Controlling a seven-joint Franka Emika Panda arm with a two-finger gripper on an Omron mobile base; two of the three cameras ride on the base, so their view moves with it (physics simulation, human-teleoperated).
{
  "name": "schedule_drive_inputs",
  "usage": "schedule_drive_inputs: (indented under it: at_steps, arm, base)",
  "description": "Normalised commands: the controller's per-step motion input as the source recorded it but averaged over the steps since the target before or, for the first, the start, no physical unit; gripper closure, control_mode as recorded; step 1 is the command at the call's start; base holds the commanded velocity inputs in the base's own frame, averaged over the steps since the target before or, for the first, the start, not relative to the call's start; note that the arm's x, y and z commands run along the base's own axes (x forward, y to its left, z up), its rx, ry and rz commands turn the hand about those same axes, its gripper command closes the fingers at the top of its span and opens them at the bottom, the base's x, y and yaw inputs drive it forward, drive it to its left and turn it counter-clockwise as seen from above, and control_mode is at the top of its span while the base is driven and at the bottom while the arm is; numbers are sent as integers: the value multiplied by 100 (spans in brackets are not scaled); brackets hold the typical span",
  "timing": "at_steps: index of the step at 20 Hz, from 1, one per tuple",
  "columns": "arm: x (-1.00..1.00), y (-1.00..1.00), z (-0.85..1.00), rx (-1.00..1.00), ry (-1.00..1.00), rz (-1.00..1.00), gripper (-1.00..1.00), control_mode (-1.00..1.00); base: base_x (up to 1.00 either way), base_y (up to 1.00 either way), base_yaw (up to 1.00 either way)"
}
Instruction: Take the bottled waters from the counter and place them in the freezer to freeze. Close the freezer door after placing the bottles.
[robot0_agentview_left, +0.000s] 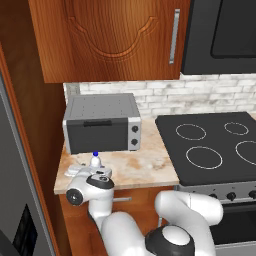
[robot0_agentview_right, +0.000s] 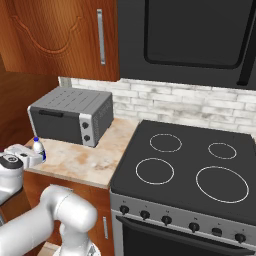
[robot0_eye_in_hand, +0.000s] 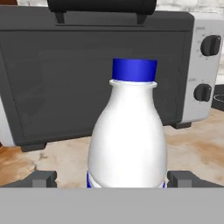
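A white brick wall (robot0_agentview_left: 200, 95) runs at the far side. Above it hangs a reddish wooden cabinet (robot0_agentview_left: 110, 37). A grey toaster oven (robot0_agentview_left: 102, 122) stands left of the black stovetop (robot0_agentview_right: 190, 165).

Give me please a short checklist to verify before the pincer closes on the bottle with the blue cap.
1. Pincer open: ok, one fingertip stands on each side of the bottle.
2. Bottle centred between the fingertips: no, it is nearer the right one in the hand view.
3. Bottle upright on the counter: ok, blue cap on top.
4. Room behind the bottle: ok, the toaster oven stands further back, apart from it.
5. Fingertips already touching the bottle: cannot tell, the contact zone is at the edge of the hand view.
6. Second bottle located: no, only one is in view.
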Motion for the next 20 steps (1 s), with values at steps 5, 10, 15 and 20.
schedule_drive_inputs:
  at_steps: [5, 10, 15, 20]
  arm:
    - [0, -2, -7, 0, 0, -4, -100, -100]
    - [0, -11, -4, 0, 0, -5, -100, -100]
    - [2, -1, 0, 0, 0, -4, -100, -100]
    - [2, 0, 0, 0, 0, -1, -100, -100]
  base:
    - [0, 0, 0]
    - [0, 0, 0]
    - [0, 0, 0]
    - [0, 0, 0]
